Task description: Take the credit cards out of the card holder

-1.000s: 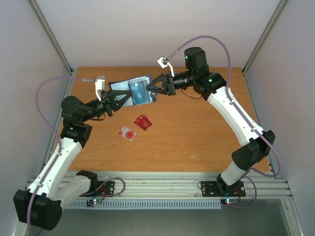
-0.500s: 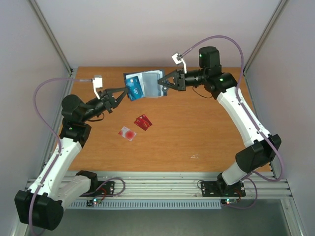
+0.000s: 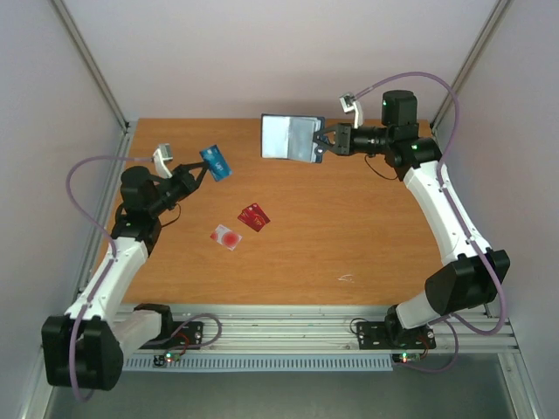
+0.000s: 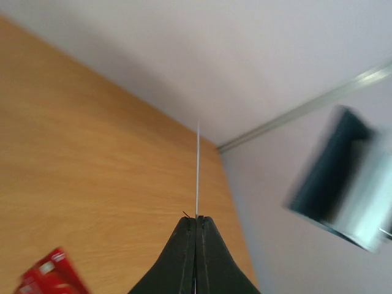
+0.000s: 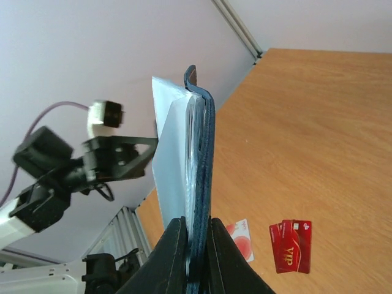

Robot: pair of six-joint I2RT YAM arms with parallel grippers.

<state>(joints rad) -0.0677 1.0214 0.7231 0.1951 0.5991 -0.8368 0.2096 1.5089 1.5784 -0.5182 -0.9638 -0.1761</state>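
Observation:
My left gripper (image 3: pixel 199 170) is shut on the teal-blue card (image 3: pixel 216 162) and holds it in the air over the table's far left. In the left wrist view the card (image 4: pixel 197 171) shows edge-on above the closed fingertips. My right gripper (image 3: pixel 321 144) is shut on the open card holder (image 3: pixel 291 138), held upright in the air at the far centre; its navy cover and pale pockets (image 5: pixel 199 165) show edge-on between the fingers. The pale card with a red circle (image 3: pixel 226 236) and the red card (image 3: pixel 253 217) lie on the table. The black card is not in view.
The orange-brown table (image 3: pixel 349 236) has grey walls on three sides and metal corner posts. The red card (image 5: pixel 291 245) and pale card (image 5: pixel 240 239) lie below the holder in the right wrist view. The arm bases stand at the near rail (image 3: pixel 288 336).
The teal-blue card has come out of the holder in my left gripper, which drew back to the left. My right gripper carried the holder right and back. The two are now well apart.

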